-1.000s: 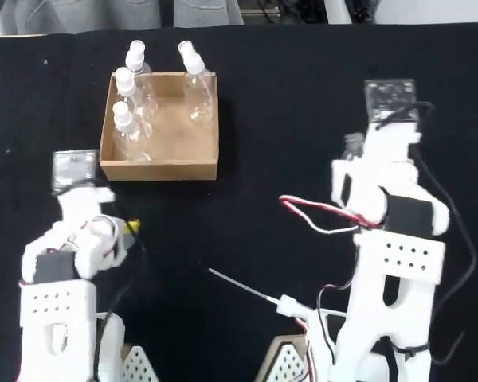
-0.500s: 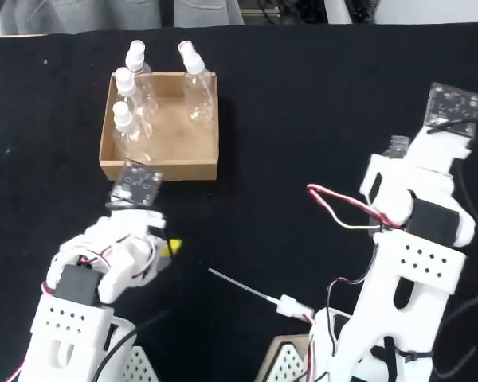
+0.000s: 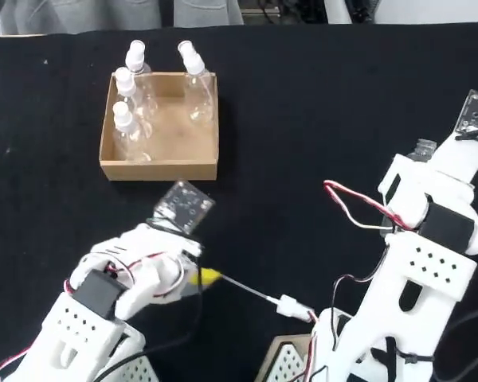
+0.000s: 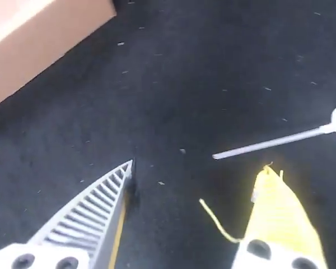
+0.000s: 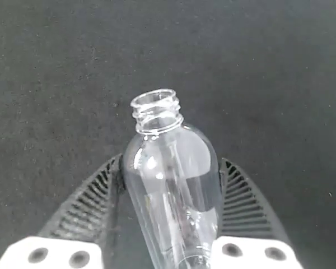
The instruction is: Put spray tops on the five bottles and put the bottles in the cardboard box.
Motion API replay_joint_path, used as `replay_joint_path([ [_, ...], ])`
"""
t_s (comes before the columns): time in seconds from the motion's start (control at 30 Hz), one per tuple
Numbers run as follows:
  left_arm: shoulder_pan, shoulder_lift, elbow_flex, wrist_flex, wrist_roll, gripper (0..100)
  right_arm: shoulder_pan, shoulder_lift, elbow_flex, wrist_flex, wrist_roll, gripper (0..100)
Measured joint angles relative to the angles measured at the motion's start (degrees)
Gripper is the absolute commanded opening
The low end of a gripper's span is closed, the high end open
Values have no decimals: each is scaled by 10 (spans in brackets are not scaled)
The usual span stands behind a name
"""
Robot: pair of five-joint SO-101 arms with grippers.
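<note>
Bottle (image 5: 173, 196) uncapped, clamped in right gripper (image 5: 172, 163), left gripper (image 4: 197, 166) spread wide, low over spray top (image 4: 269, 143)

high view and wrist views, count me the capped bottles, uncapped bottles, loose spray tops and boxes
capped bottles: 4, in the cardboard box
uncapped bottle: 1, held in the right gripper
loose spray top: 1, lying on the table
cardboard box: 1
total: 7
</note>
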Motion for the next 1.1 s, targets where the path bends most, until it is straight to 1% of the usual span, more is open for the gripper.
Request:
replay_joint_path([
  [0.23,85,0,0,-2,-1,321,0,0,0,-4,0,123],
  [0.4,139,8,0,-25,11,321,0,0,0,-4,0,123],
  [0.57,194,76,0,-76,13,321,6,0,0,-4,0,123],
  [0.7,217,141,0,-123,13,321,36,0,0,-10,-2,123],
  [0.9,253,212,0,-188,13,321,55,0,0,-10,-2,123],
  [1.1,260,271,-31,-210,22,321,75,0,0,-22,-2,123],
])
